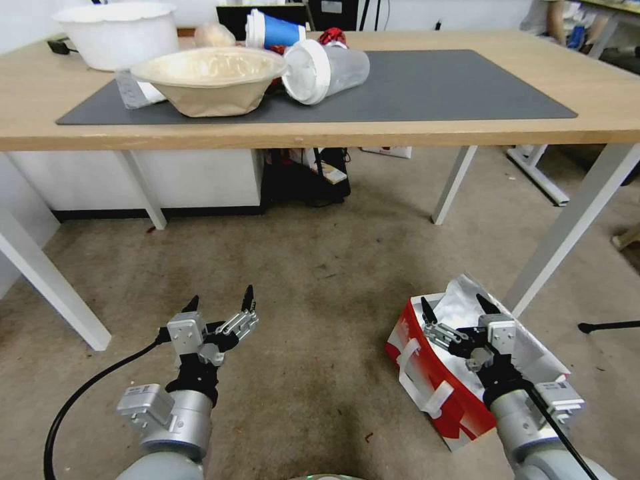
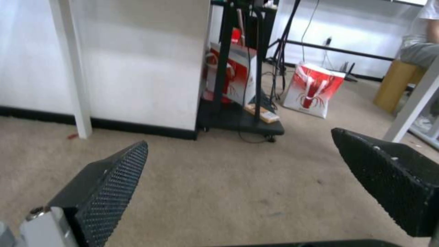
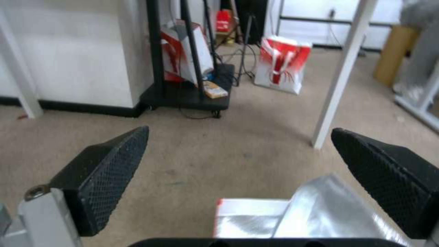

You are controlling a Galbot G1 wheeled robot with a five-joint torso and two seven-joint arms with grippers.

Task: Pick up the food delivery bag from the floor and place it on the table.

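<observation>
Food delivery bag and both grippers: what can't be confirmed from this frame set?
- Food delivery bag: in the head view the right gripper and its arm cover the opening, so the contents are hidden; in the right wrist view its foil lining is cut off by the frame edge.
- Far-side handle: hidden by the arm.
- Left gripper, open over the floor: height above it unclear.
</observation>
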